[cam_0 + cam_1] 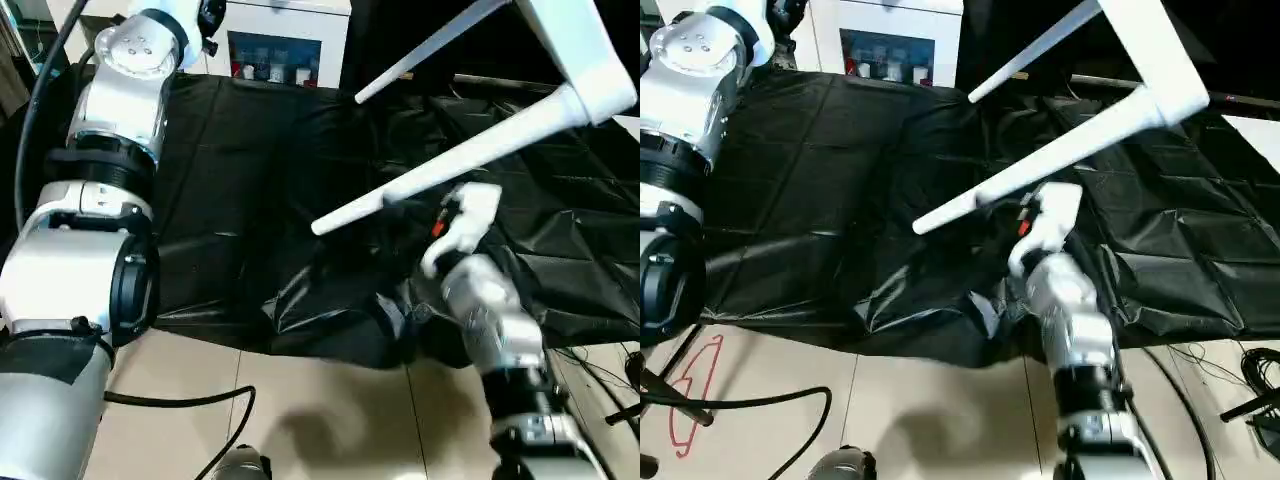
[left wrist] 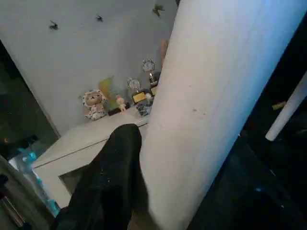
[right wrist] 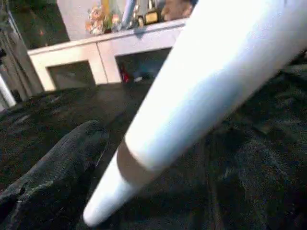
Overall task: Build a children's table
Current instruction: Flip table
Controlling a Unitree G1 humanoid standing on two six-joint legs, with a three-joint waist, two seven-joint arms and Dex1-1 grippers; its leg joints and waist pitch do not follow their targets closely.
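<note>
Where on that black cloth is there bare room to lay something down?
The black cloth lies bare between the cabinet and its crumpled front edge. It is crowded to the right, where two table legs slant down from the tabletop over the right gripper.

The left arm rises along the frame's left edge, bent, its forearm reaching to the upper left. The right arm climbs from the lower right toward centre. One black finger of the right gripper shows beside a leg.
</note>
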